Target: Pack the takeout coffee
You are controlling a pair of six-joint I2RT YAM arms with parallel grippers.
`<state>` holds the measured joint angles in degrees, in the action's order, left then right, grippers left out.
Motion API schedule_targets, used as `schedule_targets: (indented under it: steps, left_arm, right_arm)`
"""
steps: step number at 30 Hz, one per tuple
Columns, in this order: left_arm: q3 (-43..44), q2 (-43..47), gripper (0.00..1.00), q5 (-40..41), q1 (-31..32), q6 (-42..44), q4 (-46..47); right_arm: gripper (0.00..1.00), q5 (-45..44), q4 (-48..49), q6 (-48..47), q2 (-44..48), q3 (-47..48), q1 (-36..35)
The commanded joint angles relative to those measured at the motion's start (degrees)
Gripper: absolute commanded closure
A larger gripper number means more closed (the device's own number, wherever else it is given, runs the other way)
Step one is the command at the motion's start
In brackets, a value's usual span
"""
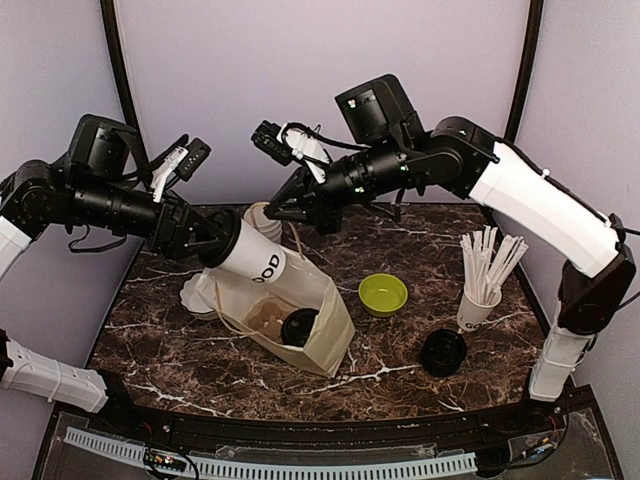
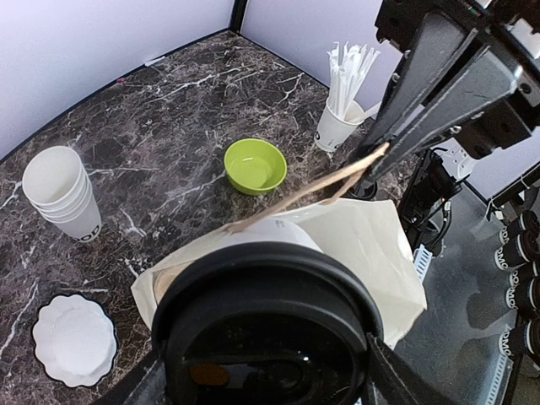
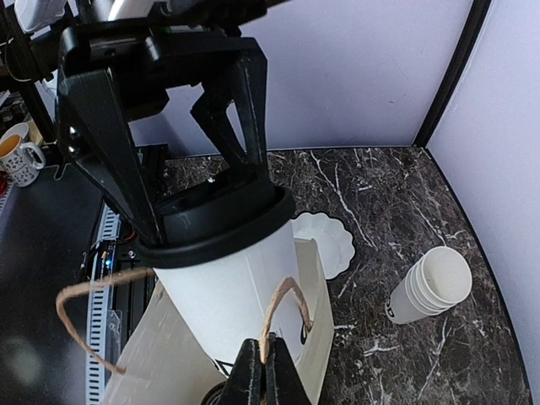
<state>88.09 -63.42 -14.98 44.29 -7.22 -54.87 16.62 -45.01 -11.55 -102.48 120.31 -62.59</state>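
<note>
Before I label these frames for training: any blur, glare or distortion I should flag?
Top external: even light, soft shadows, sharp. Left wrist: the black lid looms near, soft, with a glossy reflection; the table beyond is crisp. Right wrist: the cup is sharp, far left background blurred.

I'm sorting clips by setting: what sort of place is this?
Likely a lab booth staged as a café counter: marble tabletop, plain lilac walls, paper bag, lidded coffee cup, spare stacked cups.

Three black lids [image 2: 266, 321] [image 1: 298, 327] [image 1: 443, 352], one bag [image 1: 325, 345], one green bowl [image 1: 383, 294]
</note>
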Motion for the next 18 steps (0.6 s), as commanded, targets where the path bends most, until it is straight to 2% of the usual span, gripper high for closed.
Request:
schedule_targets:
  steps: [1,8,12,18]
  left_arm:
    - [-0.63,-1.98,0.48,7.72,3.69,1.36,0.31]
    - [-1.09,-4.03,0.49,16.7,11.28,5.84,-1.37]
    - [-1.19,-3.6,0.49,17.82,12.26,6.75,-1.32]
    - [-2.16,-3.41,0.49,20.08,12.31,8.33,0.18]
  right_arm:
    - [1.0,0.24,1.95,-0.63,1.67,0.13,-1.44]
    - [1.0,3.18,-0.25,-5.53,2.42,-0.98,-1.89]
    - [1.0,-1.31,-0.72,-11.25,0.9,1.16,-1.51]
    - [1.0,-3.83,0.99,-13.61,-0.8,4.89,1.69]
